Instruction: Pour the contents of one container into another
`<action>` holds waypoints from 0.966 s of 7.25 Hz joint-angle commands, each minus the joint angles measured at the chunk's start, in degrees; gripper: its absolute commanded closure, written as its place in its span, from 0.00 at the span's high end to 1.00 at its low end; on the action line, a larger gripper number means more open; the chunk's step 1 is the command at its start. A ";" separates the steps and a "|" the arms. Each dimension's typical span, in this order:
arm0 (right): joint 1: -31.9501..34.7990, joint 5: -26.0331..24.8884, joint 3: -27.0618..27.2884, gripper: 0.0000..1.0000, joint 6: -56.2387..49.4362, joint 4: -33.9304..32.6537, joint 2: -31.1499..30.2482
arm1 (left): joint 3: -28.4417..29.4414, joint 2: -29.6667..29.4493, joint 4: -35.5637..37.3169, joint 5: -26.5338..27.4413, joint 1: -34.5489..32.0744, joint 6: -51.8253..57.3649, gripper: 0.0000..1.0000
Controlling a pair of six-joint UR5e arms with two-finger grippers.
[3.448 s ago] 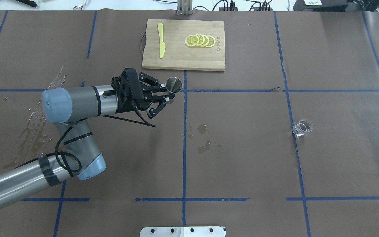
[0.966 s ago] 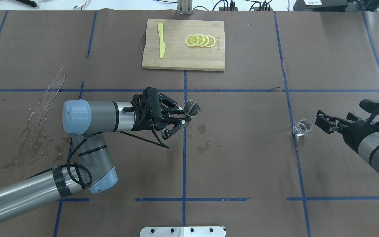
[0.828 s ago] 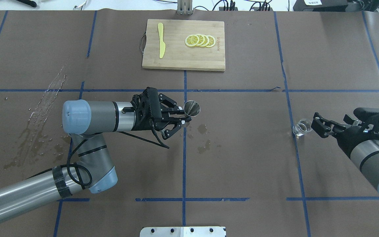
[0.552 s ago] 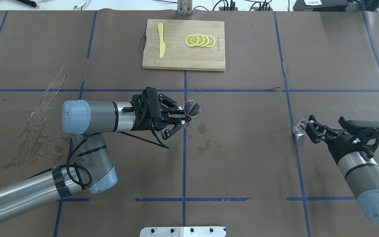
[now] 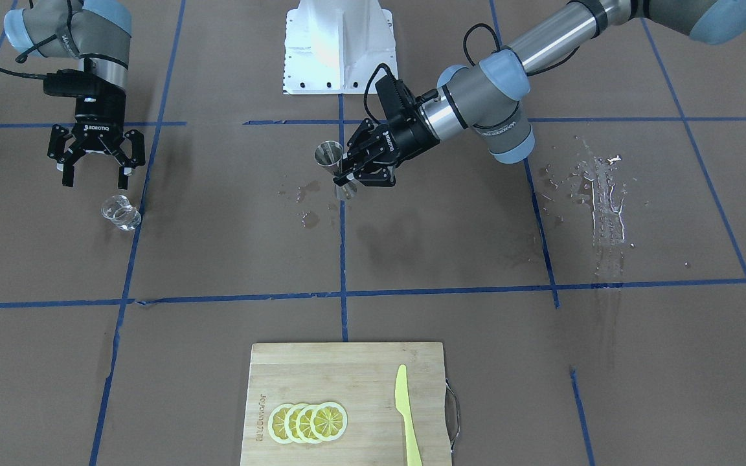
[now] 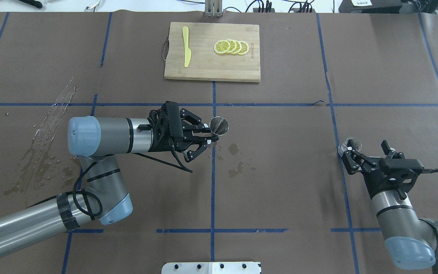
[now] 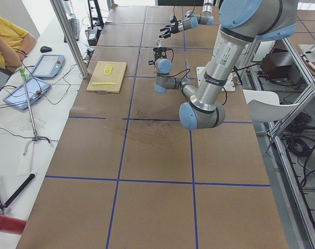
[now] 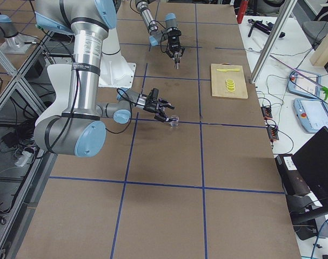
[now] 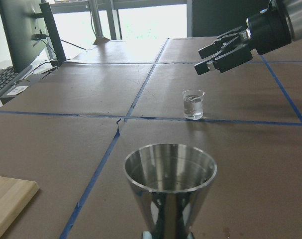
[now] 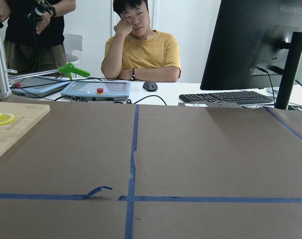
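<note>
The right gripper (image 6: 367, 153), fingers spread and empty, hovers near the glass tumbler (image 6: 351, 143), which stands upright on the table (image 6: 280, 182) at the gripper's 10 o'clock in the overhead view, outside the fingers. The left gripper (image 6: 208, 137) is clamped on the jigger (image 6: 219, 126), upright near table centre, well apart at the tumbler's 9 o'clock. The nearer right arm likely must shift toward 10 o'clock to straddle the tumbler.

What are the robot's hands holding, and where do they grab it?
The left hand holds the steel jigger at its narrow waist. The right hand is open near the glass, holding nothing.
</note>
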 commanded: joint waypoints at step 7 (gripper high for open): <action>-0.25 -4.28 -11.91 1.00 0.21 0.18 6.65 | -0.59 0.75 -0.05 0.09 0.04 0.00 0.00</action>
